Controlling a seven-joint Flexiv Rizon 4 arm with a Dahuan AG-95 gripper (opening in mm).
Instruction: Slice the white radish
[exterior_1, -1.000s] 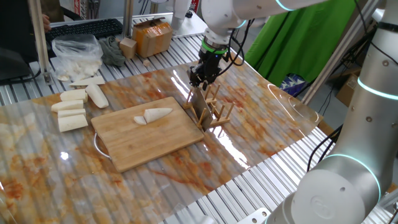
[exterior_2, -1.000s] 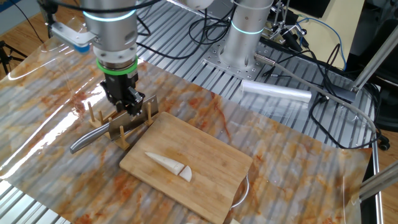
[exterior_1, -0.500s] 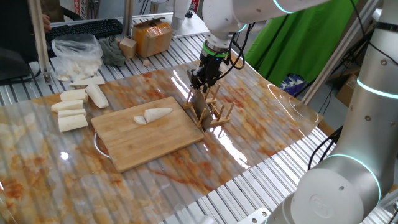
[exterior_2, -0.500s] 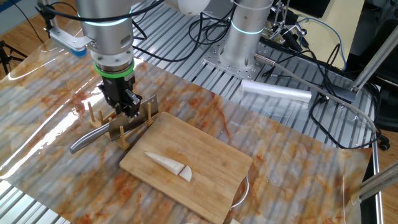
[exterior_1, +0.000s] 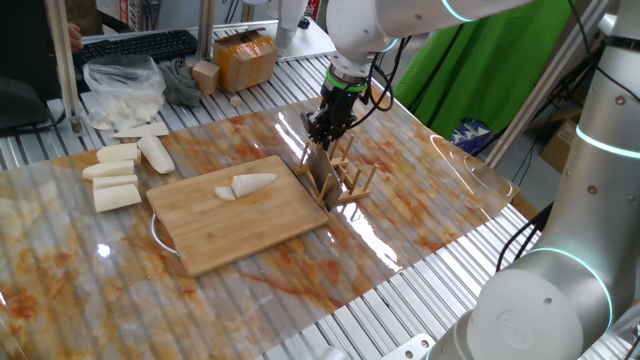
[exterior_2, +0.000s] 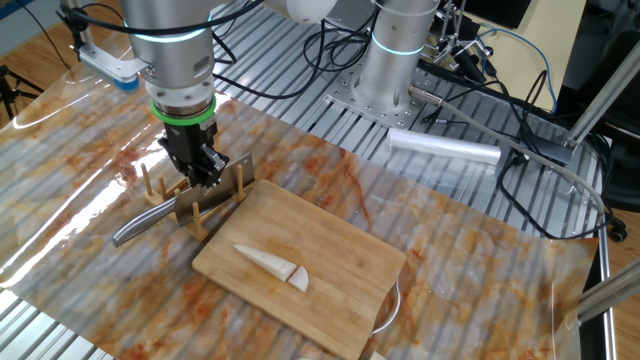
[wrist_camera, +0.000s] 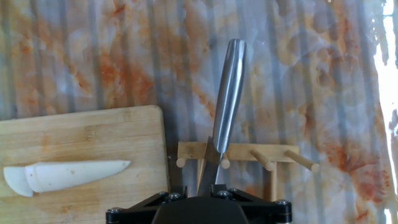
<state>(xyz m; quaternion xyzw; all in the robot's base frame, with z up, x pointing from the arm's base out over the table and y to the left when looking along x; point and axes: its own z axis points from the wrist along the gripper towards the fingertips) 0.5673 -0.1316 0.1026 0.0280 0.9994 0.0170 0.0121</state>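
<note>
The white radish (exterior_1: 255, 183) lies on the wooden cutting board (exterior_1: 240, 225), pointed tip to the right, with one cut slice (exterior_1: 224, 192) at its blunt end. It also shows in the other fixed view (exterior_2: 262, 260) and the hand view (wrist_camera: 78, 175). A steel-handled knife (wrist_camera: 227, 93) rests in a wooden peg rack (wrist_camera: 273, 152) beside the board's edge. My gripper (exterior_2: 200, 172) is low over the rack, jaws standing either side of the knife partway along the blade. The knife sits still in the rack. The fingertips are mostly hidden in the hand view.
Several blunt white cylinder chunks (exterior_1: 115, 180) lie left of the board. A clear bag of white pieces (exterior_1: 125, 90) and a cardboard box (exterior_1: 245, 58) stand at the back. A silver roll (exterior_2: 445, 150) lies near the arm's base plate.
My gripper has barely moved. The knife, rack and radish have not moved.
</note>
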